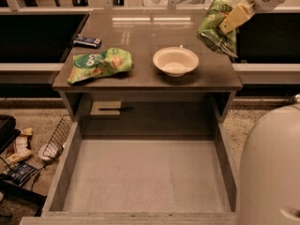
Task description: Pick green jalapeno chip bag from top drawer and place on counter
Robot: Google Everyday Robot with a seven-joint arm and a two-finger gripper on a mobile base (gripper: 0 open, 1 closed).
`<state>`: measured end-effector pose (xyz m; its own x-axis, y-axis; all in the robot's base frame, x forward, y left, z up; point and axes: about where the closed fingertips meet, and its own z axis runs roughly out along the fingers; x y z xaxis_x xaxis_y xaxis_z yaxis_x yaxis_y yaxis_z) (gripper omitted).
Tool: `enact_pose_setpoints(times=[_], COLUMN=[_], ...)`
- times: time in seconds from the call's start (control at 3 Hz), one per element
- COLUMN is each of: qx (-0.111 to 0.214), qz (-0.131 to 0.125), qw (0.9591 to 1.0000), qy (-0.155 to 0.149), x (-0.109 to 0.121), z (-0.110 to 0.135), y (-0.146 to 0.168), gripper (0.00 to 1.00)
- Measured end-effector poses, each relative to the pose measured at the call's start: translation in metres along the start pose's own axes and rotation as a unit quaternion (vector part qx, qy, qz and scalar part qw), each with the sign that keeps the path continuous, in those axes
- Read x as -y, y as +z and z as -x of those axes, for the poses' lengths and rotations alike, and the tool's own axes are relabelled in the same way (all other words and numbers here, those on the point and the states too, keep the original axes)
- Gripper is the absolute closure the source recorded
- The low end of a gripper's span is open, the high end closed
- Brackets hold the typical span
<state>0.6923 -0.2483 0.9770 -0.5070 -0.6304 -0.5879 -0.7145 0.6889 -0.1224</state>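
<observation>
The green jalapeno chip bag (216, 26) hangs crumpled in the air over the right side of the counter (140, 34), right of the bowl. My gripper (233, 18) is shut on the bag, with a pale finger (236, 17) lying across it; the white arm comes in from the top right. The top drawer (145, 175) stands pulled wide open below the counter and nothing lies in it.
On the counter lie a lighter-green bag (99, 64) at the left, a white bowl (175, 61) in the middle and a small dark bar (87, 41) at the back left. A small beige block (107, 109) sits under the counter. Clutter lies on the floor at left (18, 153).
</observation>
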Motion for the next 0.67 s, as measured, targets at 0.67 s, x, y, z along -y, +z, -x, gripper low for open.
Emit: enact_pose_setpoints(times=[0.67], qx=[0.109], qz=[-0.006], qw=[0.9936], qy=[0.029], x=[0.031], z=[0.068], y=[0.069], gripper=[1.00])
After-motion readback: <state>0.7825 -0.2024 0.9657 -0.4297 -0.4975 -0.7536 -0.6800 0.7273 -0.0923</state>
